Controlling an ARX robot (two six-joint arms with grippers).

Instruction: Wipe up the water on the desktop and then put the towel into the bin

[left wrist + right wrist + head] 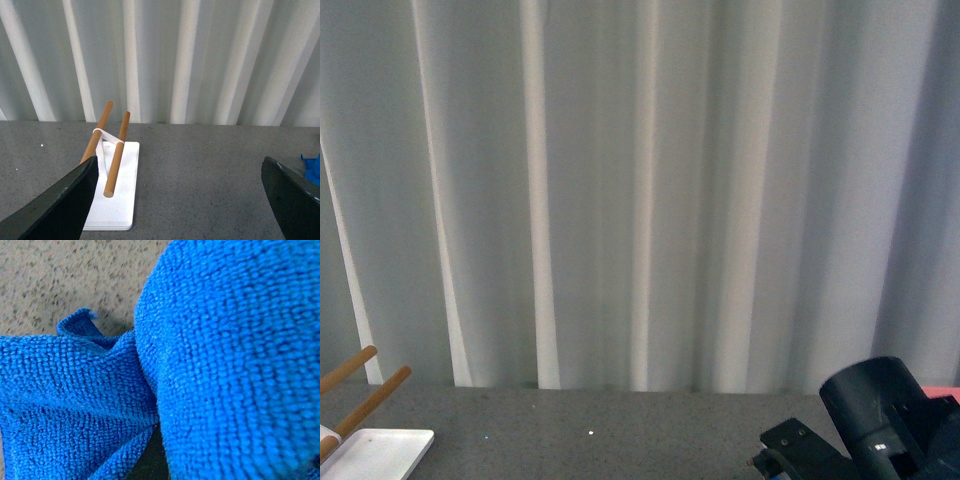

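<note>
The towel (225, 365) lies bunched on the surface (60, 275). The right fingers are hidden, so I cannot tell their grip. The left fingers (60, 205) spread wide, empty. So bunched, it may smear water or slip loose.

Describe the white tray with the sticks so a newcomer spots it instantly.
Start with the dark grey speckled desktop in front of the pleated white curtain. On the robot's left side lies a flat white tray with two wooden sticks slanting up from it, joined by a white band. It's the only white, rigid item; the towel is soft and blue.
</note>
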